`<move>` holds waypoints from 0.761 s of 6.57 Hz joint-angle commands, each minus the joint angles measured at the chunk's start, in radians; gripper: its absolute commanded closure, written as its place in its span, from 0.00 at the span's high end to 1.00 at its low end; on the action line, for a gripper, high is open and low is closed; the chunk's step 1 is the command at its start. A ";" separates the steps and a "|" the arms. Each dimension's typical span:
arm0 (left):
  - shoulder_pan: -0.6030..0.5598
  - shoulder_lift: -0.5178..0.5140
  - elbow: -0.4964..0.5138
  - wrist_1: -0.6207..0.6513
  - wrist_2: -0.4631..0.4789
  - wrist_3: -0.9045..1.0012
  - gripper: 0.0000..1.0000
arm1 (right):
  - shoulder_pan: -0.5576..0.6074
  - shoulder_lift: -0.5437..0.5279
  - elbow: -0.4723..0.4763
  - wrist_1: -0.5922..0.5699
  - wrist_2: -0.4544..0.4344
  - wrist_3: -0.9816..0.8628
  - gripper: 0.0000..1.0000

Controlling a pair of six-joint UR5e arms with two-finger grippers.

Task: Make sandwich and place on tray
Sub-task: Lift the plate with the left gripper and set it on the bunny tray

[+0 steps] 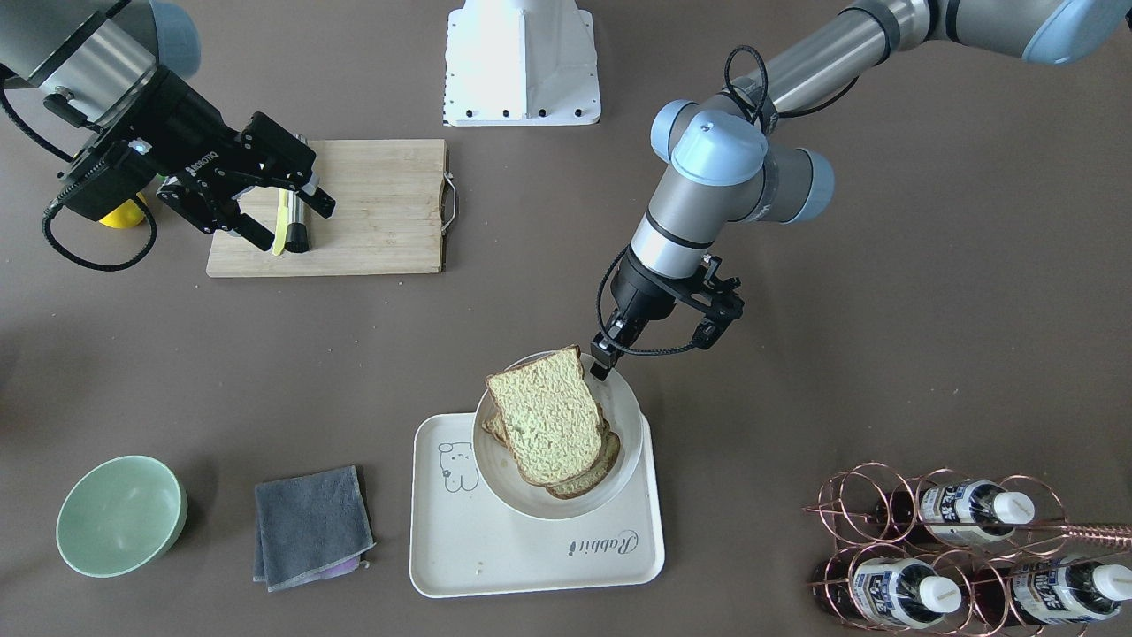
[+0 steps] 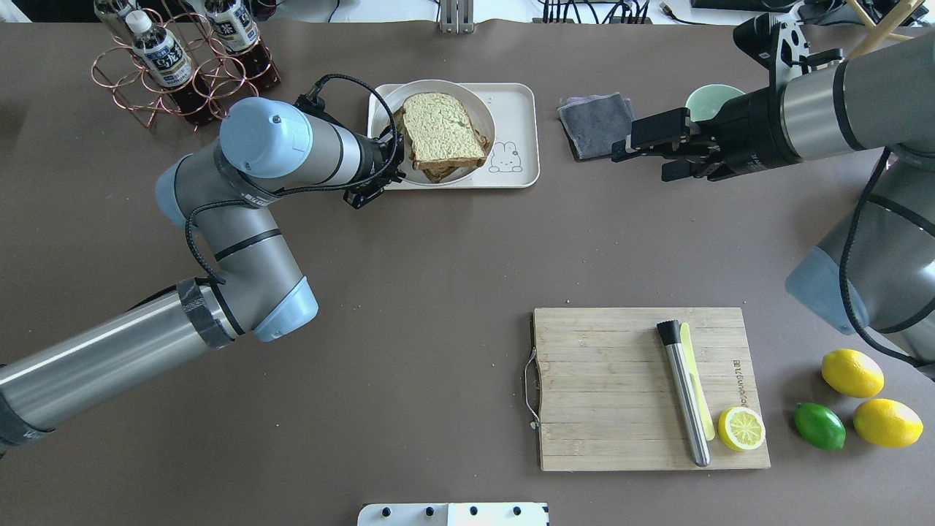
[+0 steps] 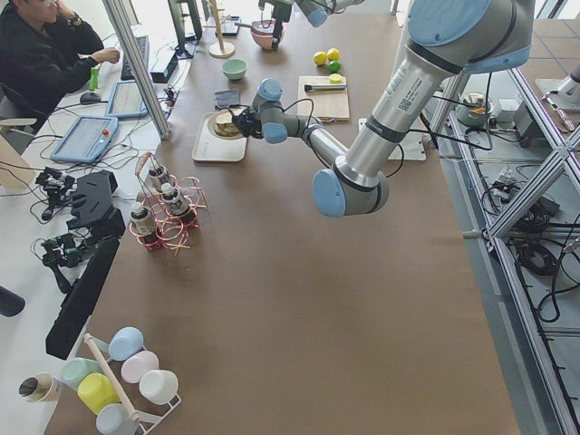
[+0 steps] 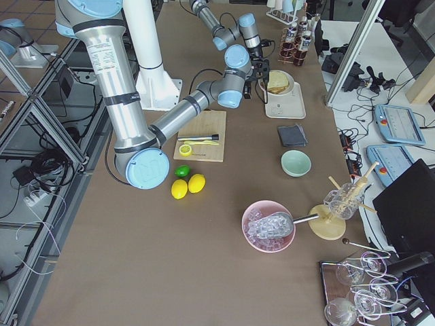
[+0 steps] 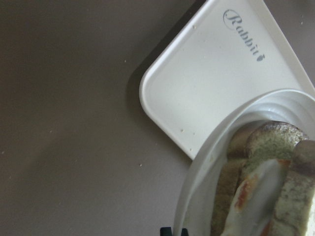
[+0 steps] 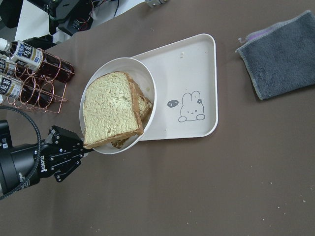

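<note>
Sandwich on plate over tray, brown table.

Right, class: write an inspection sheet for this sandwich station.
Surface: brown table, no spills seen.
Job's things: sandwich on a round plate, plate held above the tray, overhanging one edge.
Clutter: cutting board with muddler and lemon half; grey cloth; green bowl; bottle rack.
Grippers: left gripper pinches the plate rim; right gripper open, empty.
Cables: black cable loops at each wrist.
Surroundings: a person seated at a side desk.
</note>
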 commanded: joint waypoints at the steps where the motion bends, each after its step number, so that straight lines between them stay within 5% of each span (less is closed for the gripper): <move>1: 0.004 -0.069 0.136 -0.032 0.055 -0.022 0.00 | -0.002 0.004 -0.004 -0.001 -0.032 0.000 1.00; 5: 0.022 -0.147 0.282 -0.055 0.066 -0.020 0.00 | -0.004 0.011 -0.014 -0.003 -0.061 0.000 1.00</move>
